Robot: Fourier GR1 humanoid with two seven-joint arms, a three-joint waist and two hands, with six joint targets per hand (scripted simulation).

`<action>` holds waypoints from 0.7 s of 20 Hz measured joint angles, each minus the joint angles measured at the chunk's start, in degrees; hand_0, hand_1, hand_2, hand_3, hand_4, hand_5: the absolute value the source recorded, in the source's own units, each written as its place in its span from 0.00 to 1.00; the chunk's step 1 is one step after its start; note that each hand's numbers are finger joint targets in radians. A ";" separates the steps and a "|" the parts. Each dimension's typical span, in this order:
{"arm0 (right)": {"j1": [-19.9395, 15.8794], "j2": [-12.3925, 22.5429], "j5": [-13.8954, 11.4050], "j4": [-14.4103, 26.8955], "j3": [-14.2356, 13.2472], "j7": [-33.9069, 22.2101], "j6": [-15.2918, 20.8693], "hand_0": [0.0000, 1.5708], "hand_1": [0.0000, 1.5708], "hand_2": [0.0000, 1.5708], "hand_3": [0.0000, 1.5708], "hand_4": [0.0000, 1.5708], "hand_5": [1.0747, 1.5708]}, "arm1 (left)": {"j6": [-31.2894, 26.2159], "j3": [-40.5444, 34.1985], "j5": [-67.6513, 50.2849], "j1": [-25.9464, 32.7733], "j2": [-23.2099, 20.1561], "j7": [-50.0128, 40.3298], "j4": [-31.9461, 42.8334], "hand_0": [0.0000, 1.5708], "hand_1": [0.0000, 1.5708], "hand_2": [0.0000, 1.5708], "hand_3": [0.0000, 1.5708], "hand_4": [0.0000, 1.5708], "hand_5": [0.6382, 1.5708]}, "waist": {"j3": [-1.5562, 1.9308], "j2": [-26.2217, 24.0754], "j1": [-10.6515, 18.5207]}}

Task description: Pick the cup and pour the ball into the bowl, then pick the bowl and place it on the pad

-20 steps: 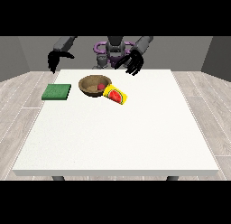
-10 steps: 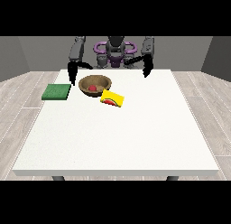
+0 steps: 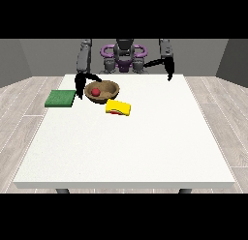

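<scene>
Four loose items on one large white surface [image 3: 126, 137], flat, matte, rectangular: one bowl, one ball, one cup, one pad.

Bowl [image 3: 109, 93]: brown, round, shallow, wood-like finish, upright near the far edge, left of centre in the view. Ball [image 3: 96, 92]: red, small, smooth, resting inside the bowl on its left half. Cup [image 3: 118, 107]: yellow, smooth, lying on its side just in front of the bowl and slightly to the right, with a red patch at its lower left edge; contact with the bowl not discernible. Pad [image 3: 61, 98]: green, flat, roughly square, lying left of the bowl, near the surface's left edge and apart from the bowl.

Two black hands. Hand at the view's left [image 3: 80, 84]: hanging between pad and bowl, just beside the bowl's left rim, fingers pointing down; curled or straight not discernible, contact with the rim not discernible. Hand at the view's right [image 3: 169, 69]: raised over the far right edge, well apart from every item, holding nothing; finger state not discernible.

Behind the surface: grey and purple torso [image 3: 124, 57]. Around it: pale plank floor [image 3: 24, 103] and grey walls.
</scene>
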State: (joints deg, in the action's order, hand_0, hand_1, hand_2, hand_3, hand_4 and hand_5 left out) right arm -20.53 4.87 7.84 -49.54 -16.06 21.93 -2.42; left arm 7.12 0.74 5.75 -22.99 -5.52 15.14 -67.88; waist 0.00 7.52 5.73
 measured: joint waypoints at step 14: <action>-4.50 1.80 1.92 13.86 -3.10 8.51 3.19 1.00 1.00 1.00 0.30 0.50 0.84 | -4.18 -1.06 -1.06 1.01 -2.10 -2.41 -7.61 0.00 0.00 0.00 0.00 0.22 1.00 | -1.20 1.93 2.22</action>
State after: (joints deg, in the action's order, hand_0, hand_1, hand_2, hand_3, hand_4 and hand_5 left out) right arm -25.03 6.67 9.76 -35.68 -19.17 30.44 0.77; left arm 2.93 -0.32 4.69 -21.97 -7.62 12.73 -75.49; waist -1.20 9.45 7.95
